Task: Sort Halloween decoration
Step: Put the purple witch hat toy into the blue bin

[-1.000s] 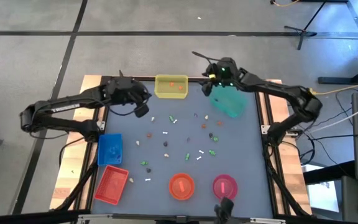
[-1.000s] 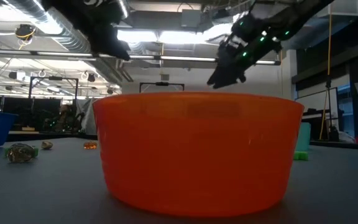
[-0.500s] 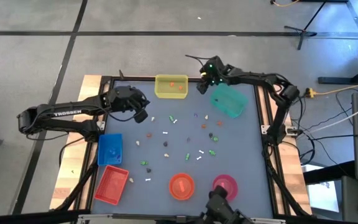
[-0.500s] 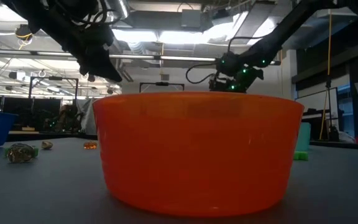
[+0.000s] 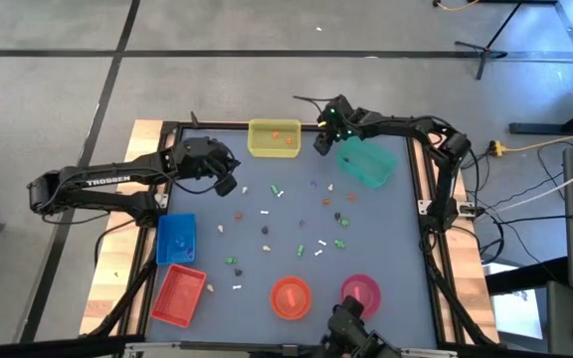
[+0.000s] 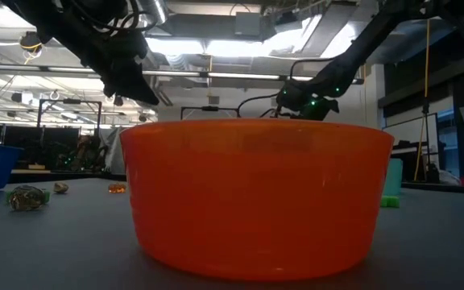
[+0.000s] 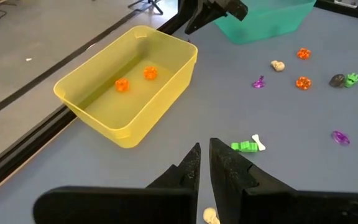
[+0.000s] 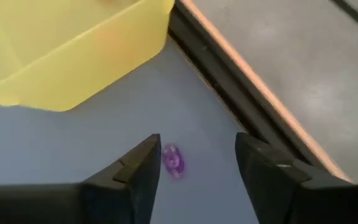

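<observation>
grey tabletop carries scattered halloween decoration point(image 5: 267, 213) around frame centre. your right gripper point(image 8: 194, 163) stands parted astride a purple trinket point(image 8: 172, 160) near the yellow tray point(image 5: 274, 139), upper middle, likely lined up to pinch it. your left gripper point(image 7: 204, 163) hangs pinched shut, empty, left of centre, probably waiting.

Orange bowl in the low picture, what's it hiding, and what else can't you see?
- Low view: the orange bowl blocks most of the table behind it.
- High view: the scattered trinkets are too small to tell their shapes.
- Right wrist view: the yellow tray is cut off by the picture's edge.
</observation>
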{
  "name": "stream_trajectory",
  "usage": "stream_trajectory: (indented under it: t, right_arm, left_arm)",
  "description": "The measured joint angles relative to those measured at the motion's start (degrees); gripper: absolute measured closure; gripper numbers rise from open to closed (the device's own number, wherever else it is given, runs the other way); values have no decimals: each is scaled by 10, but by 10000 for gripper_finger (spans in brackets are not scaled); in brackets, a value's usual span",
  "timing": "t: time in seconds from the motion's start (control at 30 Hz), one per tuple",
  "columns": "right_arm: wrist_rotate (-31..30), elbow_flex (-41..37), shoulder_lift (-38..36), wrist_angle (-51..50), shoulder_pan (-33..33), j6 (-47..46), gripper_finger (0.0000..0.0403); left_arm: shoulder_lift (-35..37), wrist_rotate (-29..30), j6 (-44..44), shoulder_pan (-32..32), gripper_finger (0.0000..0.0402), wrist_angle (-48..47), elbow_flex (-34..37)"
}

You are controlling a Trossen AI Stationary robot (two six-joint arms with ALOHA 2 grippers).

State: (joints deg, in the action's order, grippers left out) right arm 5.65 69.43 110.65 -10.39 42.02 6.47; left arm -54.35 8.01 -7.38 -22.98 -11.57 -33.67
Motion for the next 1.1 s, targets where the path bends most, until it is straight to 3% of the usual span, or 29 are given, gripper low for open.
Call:
stream_trajectory:
  t: [0.27,1.1]
  right_arm:
    - [0,0,0,0,-5,3,241]
    - [1,-1,41,2,-8,28,244]
  left_arm:
    - [0,0,0,0,382,4,0]
    - [0,0,0,0,382,3,0]
